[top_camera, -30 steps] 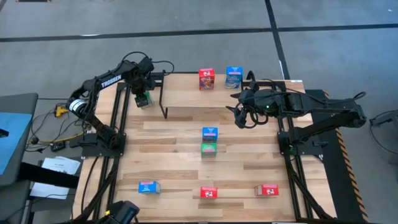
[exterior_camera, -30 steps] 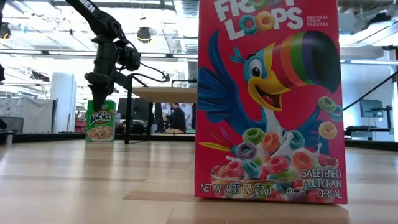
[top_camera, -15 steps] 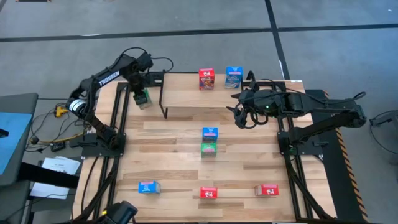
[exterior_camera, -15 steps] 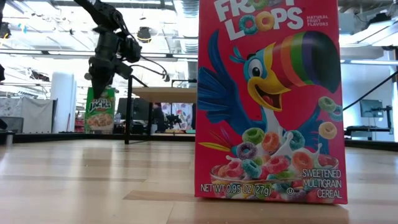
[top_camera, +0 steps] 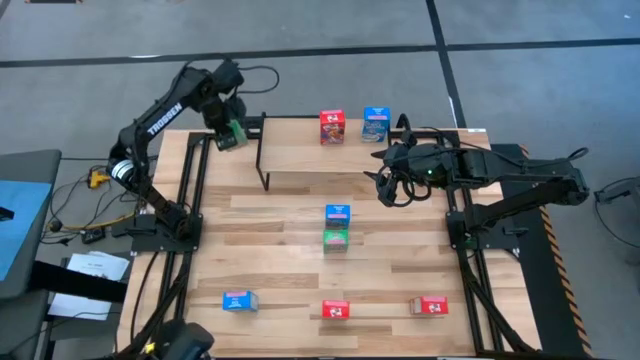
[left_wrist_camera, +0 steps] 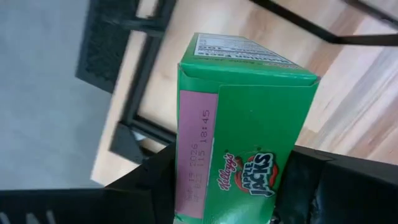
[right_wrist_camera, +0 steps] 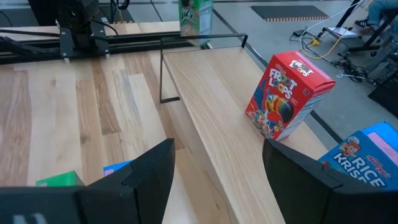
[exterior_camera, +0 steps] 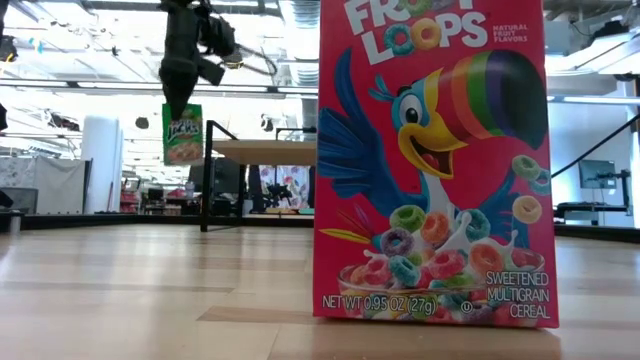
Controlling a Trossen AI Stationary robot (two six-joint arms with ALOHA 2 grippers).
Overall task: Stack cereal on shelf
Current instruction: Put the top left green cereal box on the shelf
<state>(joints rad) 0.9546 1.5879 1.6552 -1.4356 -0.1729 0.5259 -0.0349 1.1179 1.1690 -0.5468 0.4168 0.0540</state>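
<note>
Left gripper point(top_camera: 228, 132) (arm raised, wrist bent down) clamps green cereal box point(top_camera: 234, 135) beside shelf point(top_camera: 330, 157).

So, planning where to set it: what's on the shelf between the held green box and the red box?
Bare board of the shelf, per the high view.

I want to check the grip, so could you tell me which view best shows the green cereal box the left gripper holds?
The left wrist view: the green Apple Jacks box fills it. High and low views show it small; the right wrist view shows it blurred.
</note>
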